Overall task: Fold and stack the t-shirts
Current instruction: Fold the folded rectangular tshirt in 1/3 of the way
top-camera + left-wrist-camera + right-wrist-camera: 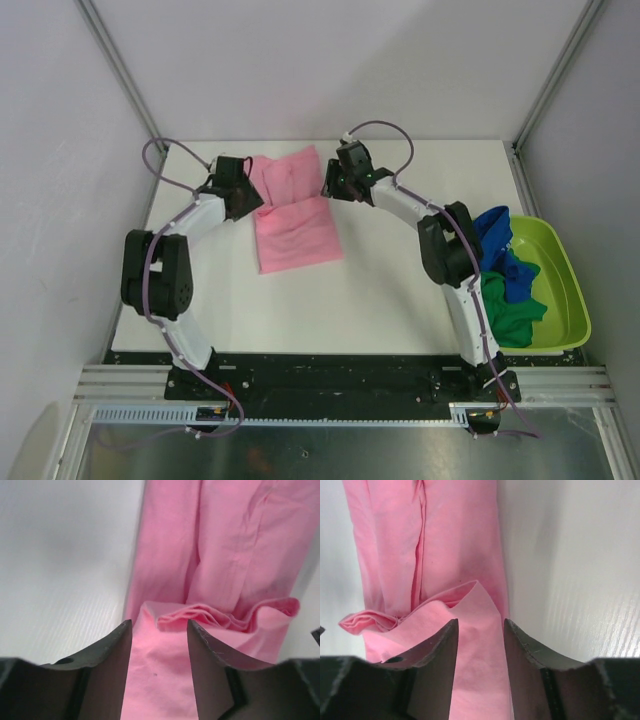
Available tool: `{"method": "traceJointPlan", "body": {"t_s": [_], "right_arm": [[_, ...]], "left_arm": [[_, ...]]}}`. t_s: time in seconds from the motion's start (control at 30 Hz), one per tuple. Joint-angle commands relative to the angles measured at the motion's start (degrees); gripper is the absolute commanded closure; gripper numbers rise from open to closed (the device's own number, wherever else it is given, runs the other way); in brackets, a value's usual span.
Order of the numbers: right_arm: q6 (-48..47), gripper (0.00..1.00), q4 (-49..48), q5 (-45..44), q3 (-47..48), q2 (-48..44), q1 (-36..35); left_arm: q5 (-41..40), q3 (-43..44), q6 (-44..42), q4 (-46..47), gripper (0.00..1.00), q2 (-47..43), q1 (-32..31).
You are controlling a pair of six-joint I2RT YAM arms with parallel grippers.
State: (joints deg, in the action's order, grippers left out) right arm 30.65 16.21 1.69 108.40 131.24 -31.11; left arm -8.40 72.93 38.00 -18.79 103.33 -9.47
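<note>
1. The pink t-shirt (295, 225) lies on the far middle of the worktop (350, 300), between the two claws. Its nearer part is a flat rectangle, and its farther part lies at a slight angle towards the back.
2. In the left wrist view the pink t-shirt (225, 555) runs away from the camera in long creased panels. A layered edge of it is turned back just past the fingertips.
3. The left claw (245, 200) is at the shirt's left edge. Seen from its wrist, the left claw (159, 630) is partly open, with pink cloth filling the gap between its fingers, but it does not hold the shirt yet.
4. The right claw (333, 183) is at the shirt's right edge. Seen from its wrist, the right claw (480, 627) is also partly open and does not hold the pink t-shirt (455, 540) yet.
5. Well apart on the right, a blue t-shirt (497, 240) and a green t-shirt (510, 310) are heaped unfolded in a lime-green tub (570, 290), spilling over its left rim beside the right arm.
</note>
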Motion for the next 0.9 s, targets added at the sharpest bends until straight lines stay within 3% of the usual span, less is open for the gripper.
{"method": "traceJointPlan", "body": {"t_s": [0.0,0.17,0.3,0.57,0.87], "right_arm": [[-3.03,0.59,1.99,-1.32,-0.75,-5.46,-2.24],[-3.7,0.78,0.62,-0.34,-4.14,-5.57,-4.57],[-3.69,0.84,0.32,1.63,-3.23,-3.61,-5.39],[-4.05,0.86,2.55,2.53,4.87,2.52,-6.69],[-3.02,0.85,7.2,1.7,16.44,10.69,-5.33]], "left_arm": [[4.74,-3.67,-0.77,1.87,0.57,-6.73,-0.31],[8.63,-6.27,-0.1,1.96,0.86,-6.79,-2.13],[11.08,-6.54,0.81,2.35,0.96,-4.73,-3.34],[13.19,-0.64,2.09,3.42,0.97,3.32,-3.21],[10.42,6.46,1.14,3.49,0.95,10.04,1.66]]}}
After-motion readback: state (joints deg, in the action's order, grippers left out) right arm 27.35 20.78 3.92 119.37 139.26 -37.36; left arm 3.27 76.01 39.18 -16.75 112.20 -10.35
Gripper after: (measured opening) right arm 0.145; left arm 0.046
